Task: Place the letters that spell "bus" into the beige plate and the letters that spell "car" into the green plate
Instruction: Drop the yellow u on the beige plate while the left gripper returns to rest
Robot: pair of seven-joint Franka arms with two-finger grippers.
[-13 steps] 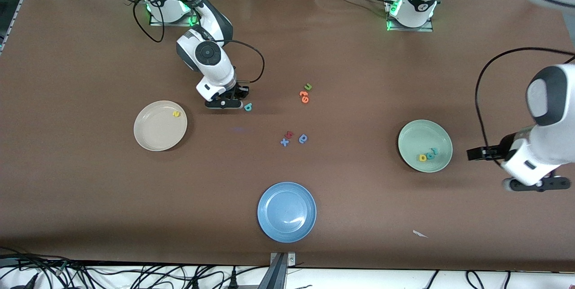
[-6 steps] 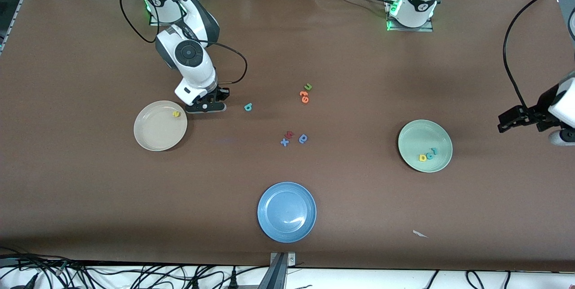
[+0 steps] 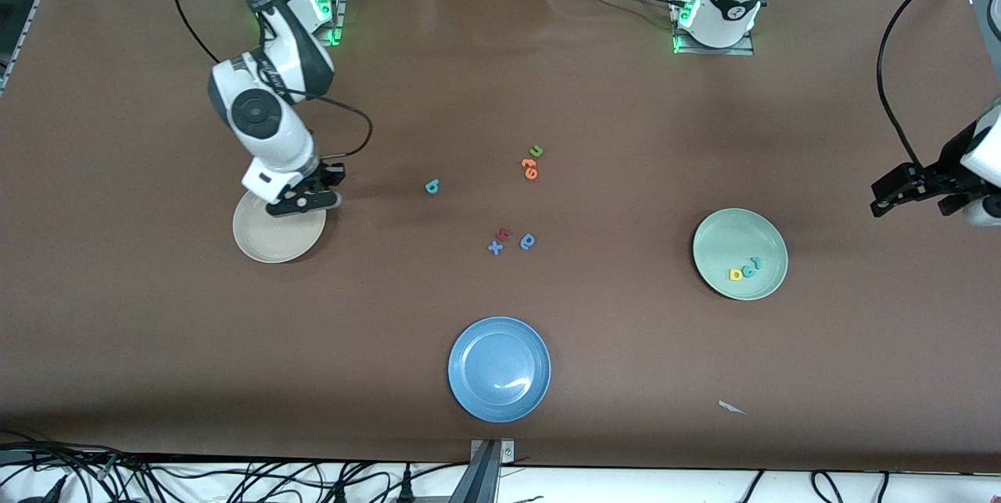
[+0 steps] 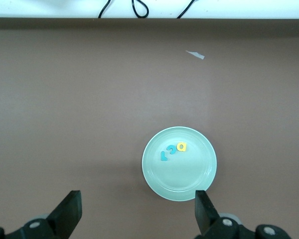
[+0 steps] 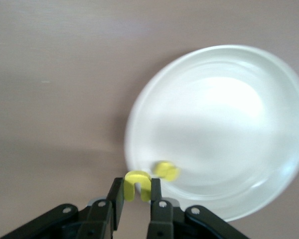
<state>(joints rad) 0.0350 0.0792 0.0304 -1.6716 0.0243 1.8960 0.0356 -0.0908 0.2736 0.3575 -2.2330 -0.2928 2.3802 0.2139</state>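
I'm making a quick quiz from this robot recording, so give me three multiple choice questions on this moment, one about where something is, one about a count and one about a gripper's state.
1. Where is the teal b?
A. on the bare table
B. in the beige plate
C. in the blue plate

2. How many letters lie in the green plate?
A. one
B. three
C. five

3. What is the right gripper doing?
A. open and empty
B. shut on the yellow u
C. shut on a plate rim

Answers:
1 A, it lies on the table between the beige plate and the orange letters.
2 B, two teal and one yellow sit together there.
3 B, the yellow u is pinched over the beige plate's edge.
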